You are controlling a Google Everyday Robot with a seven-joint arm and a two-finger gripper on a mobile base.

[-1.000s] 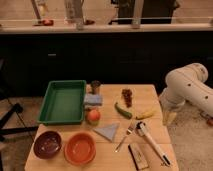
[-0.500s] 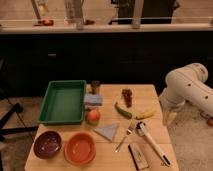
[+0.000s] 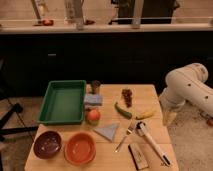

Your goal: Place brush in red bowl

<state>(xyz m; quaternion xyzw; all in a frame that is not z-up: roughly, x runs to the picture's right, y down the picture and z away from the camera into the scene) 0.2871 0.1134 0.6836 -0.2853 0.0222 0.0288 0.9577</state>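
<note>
The brush (image 3: 153, 144) lies flat on the wooden table (image 3: 155, 95) near its front right corner, its white handle running diagonally and its dark head at the far end. At the front left of the table sits the red bowl (image 3: 80, 148), upright and empty. My gripper (image 3: 169, 118) hangs pointing down just off the table's right edge, at the end of the white arm (image 3: 187, 86). It is open and holds nothing, well above and to the right of the brush.
A dark purple bowl (image 3: 48, 144) sits left of the red bowl. A green tray (image 3: 63, 101) fills the left side. Mid-table are a cup (image 3: 95, 87), sponge (image 3: 93, 99), apple (image 3: 92, 116), grey cloth (image 3: 107, 131), pepper (image 3: 121, 110), banana (image 3: 145, 115) and grapes (image 3: 127, 95). A fork (image 3: 123, 137) and wooden block (image 3: 138, 156) flank the brush.
</note>
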